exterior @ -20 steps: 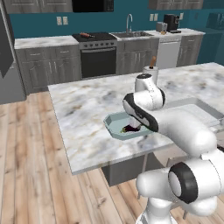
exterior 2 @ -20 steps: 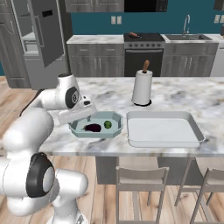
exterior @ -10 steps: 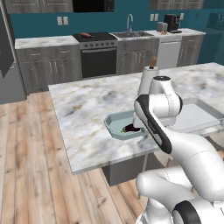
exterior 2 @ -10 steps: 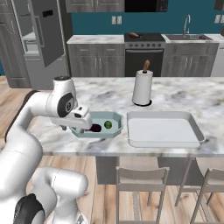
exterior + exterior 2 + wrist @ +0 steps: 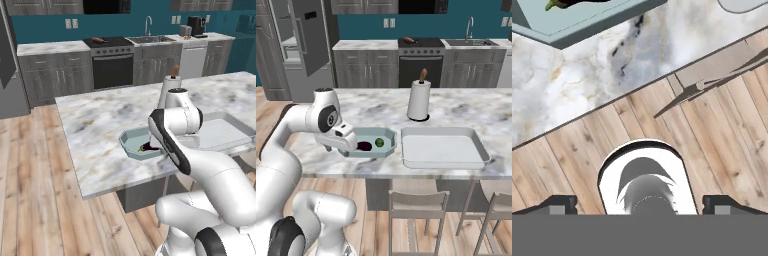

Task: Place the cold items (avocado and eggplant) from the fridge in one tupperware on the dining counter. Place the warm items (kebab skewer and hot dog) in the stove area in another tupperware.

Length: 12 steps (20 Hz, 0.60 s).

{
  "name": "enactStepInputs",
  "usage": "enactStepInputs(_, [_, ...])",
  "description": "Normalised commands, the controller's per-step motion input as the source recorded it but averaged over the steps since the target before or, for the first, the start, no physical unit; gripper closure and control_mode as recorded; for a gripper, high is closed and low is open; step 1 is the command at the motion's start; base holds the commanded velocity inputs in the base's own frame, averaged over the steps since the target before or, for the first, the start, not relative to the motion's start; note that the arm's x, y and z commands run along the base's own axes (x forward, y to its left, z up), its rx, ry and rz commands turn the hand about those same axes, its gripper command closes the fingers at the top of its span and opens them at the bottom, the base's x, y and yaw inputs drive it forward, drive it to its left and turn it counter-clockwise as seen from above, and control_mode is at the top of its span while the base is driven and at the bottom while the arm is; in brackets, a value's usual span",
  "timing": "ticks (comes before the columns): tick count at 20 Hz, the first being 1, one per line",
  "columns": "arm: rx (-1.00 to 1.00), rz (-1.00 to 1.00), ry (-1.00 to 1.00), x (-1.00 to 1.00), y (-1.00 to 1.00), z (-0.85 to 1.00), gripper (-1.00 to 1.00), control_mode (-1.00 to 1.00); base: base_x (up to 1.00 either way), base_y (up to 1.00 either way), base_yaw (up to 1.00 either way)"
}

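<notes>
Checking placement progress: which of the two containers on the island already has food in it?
The smaller teal tupperware, left of the large grey tray, holds the eggplant and avocado; the tray has nothing in it.

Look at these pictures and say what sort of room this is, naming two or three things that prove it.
A home kitchen, a rendered one. A stove and a sink stand along the back wall, a fridge stands to one side, and a marble counter with stools fills the middle.

Teal walls (image 5: 50, 31) rise behind a run of grey cabinets (image 5: 55, 75) with a black oven (image 5: 114, 70) and a sink (image 5: 155, 39). Pale wood planks cover the floor (image 5: 30, 190) around the marble-topped island (image 5: 95, 125). A steel fridge (image 5: 303, 45) stands to one side, and wooden stools (image 5: 418, 210) tuck under the island's edge.
</notes>
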Motion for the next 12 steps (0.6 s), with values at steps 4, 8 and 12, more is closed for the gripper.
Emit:
enactStepInputs(4, [-0.01,0.2,0.0,0.0,0.0,0.0,-1.0,-1.0,0.0,0.0,0.0])
enactStepInputs(8, [0.0,0.13,0.0,-0.05,0.0,-0.07,-1.0,-1.0,0.0,0.0,0.0])
enactStepInputs(12, [0.0,0.0,0.0,0.0,0.0,0.0,-1.0,-1.0,0.0,0.0,0.0])
